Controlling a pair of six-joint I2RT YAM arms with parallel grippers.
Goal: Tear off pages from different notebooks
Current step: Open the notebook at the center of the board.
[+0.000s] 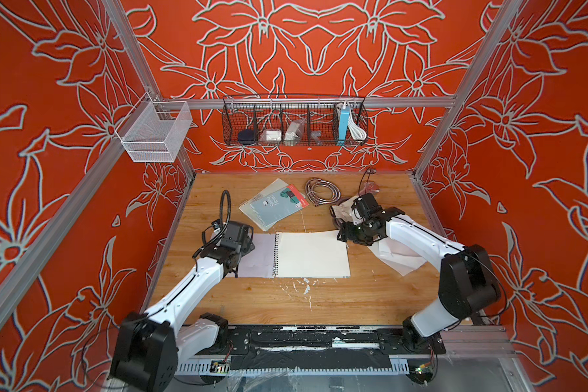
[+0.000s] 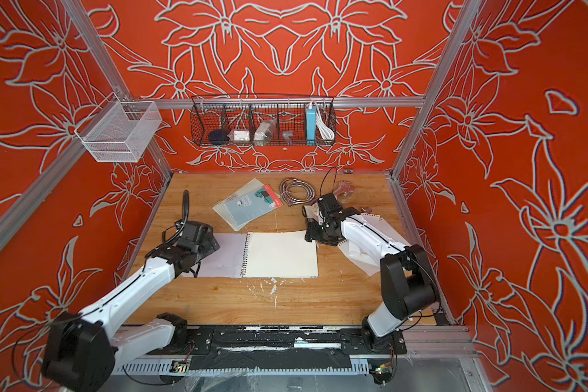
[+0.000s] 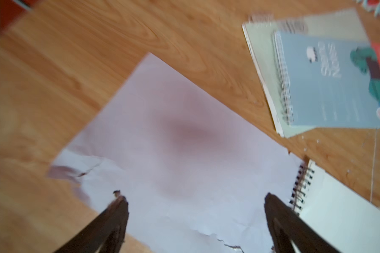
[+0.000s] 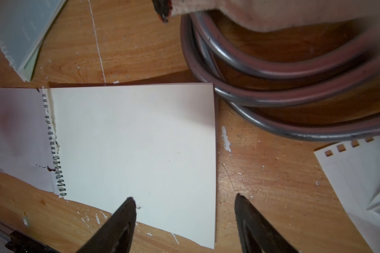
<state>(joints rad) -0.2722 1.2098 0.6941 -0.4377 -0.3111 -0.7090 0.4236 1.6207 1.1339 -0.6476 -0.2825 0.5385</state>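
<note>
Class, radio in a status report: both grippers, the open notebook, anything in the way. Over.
Left gripper open above creased page. Right gripper open, empty, over open notebook edge. Metal hose coiled close beside it.

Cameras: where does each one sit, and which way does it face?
Top view: overhead, front, facing down at table; left arm, right arm show.
Top view: alongside, same table.
Left wrist: on its arm, faces white page; open left gripper shows.
Right wrist: faces open notebook; open right gripper shows.
Shared: both wrist views show the spiral.
</note>
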